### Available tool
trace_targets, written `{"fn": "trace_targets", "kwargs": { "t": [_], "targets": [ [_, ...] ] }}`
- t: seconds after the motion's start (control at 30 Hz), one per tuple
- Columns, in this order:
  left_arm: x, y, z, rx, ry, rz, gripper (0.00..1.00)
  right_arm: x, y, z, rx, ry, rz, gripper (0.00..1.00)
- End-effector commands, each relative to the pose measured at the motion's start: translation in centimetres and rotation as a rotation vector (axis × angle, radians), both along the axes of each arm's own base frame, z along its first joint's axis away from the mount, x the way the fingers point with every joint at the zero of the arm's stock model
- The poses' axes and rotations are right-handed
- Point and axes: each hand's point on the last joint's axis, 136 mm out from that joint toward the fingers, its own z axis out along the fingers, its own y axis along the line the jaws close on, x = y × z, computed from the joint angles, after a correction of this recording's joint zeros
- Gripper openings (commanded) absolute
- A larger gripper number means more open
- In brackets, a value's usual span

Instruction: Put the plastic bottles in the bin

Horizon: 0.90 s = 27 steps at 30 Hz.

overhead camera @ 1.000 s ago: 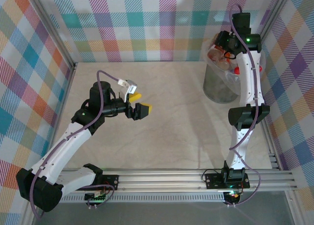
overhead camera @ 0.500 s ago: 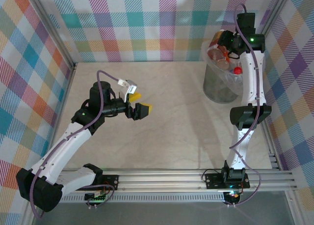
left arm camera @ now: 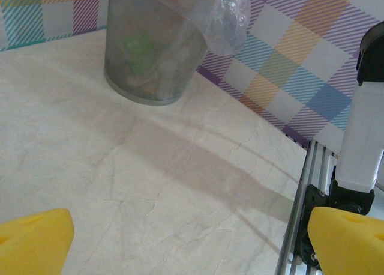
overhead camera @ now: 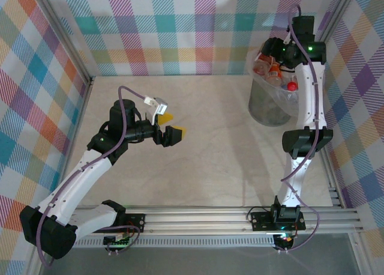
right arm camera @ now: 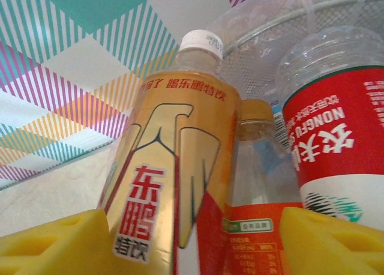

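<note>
Jaws wide and empty on the left gripper (overhead camera: pixel 170 132), hovering above the table (overhead camera: pixel 210 161), well apart from the bin (overhead camera: pixel 264 110). The right gripper (overhead camera: pixel 273 57) hangs over the bin, jaws spread, with the plastic bottles (overhead camera: pixel 268 68) heaped at the rim beneath. A gold-labelled bottle (right arm camera: pixel 174 167) sits between its pads (right arm camera: pixel 54 245), seemingly unclamped. A sideways brush could tip the heap out.

The right arm (overhead camera: pixel 305 101) is on the move: its wrist has turned a little, keeping the right gripper (right arm camera: pixel 195 227) over the bin (overhead camera: pixel 268 110). More of the heaped plastic bottles (overhead camera: pixel 275 71) now shows, two orange-red labels and a red cap (overhead camera: pixel 292 86).
</note>
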Motion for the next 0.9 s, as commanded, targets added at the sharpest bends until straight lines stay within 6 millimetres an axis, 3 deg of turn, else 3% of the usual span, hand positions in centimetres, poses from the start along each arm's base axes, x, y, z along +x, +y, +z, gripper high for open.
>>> {"fn": "trace_targets", "kwargs": {
  "t": [0.0,0.17,0.3,0.53,0.87],
  "targets": [
    [-0.7,0.0,0.7,0.003,-0.036,-0.017,1.00,-2.4,-1.0,4.3,0.023,-0.090,0.043,0.79],
    [-0.8,-0.1,0.7,0.002,-0.036,-0.021,1.00,-4.0,-2.1,5.6,0.015,-0.109,0.046,0.82],
    [-0.8,0.0,0.9,0.000,-0.039,-0.020,1.00,-5.2,-4.3,5.5,-0.016,-0.088,-0.007,0.80],
    [-1.1,0.0,1.1,-0.007,-0.046,-0.022,1.00,-6.5,-6.7,2.7,-0.094,0.032,0.000,0.72],
    [-1.3,0.1,1.0,-0.008,-0.046,-0.022,1.00,-5.2,-8.0,-0.5,-0.102,0.105,-0.025,0.74]
  ]
}}
